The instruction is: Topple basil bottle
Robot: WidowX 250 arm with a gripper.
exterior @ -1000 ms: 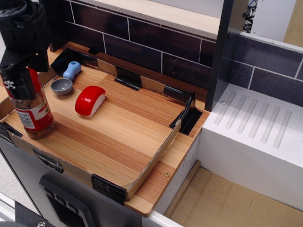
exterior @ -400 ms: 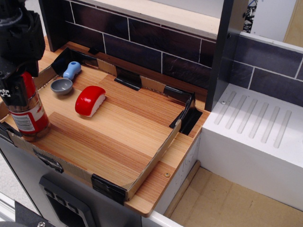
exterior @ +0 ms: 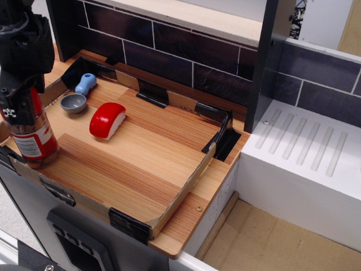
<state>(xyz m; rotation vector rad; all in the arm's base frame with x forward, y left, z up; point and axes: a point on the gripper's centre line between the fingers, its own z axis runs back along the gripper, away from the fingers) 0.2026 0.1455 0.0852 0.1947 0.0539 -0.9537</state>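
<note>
The basil bottle [exterior: 35, 138] is a clear jar with a red cap, a red-and-white label and brownish contents. It stands nearly upright at the front left corner of the wooden tray [exterior: 141, 164], close to the tray's left wall. My black gripper [exterior: 23, 101] comes down from the top left and is closed around the bottle's red cap. It hides most of the cap; only the cap's right side shows.
A red-and-white sushi-shaped toy [exterior: 107, 119] lies right of the bottle. A grey ladle with a blue handle sits in the far left corner. A dark tiled wall runs behind, and a white ribbed drainboard [exterior: 304, 149] is at the right.
The gripper and the bottle have shifted left together, toward the tray's left wall. The bottle still stands upright. The other objects have not moved.
</note>
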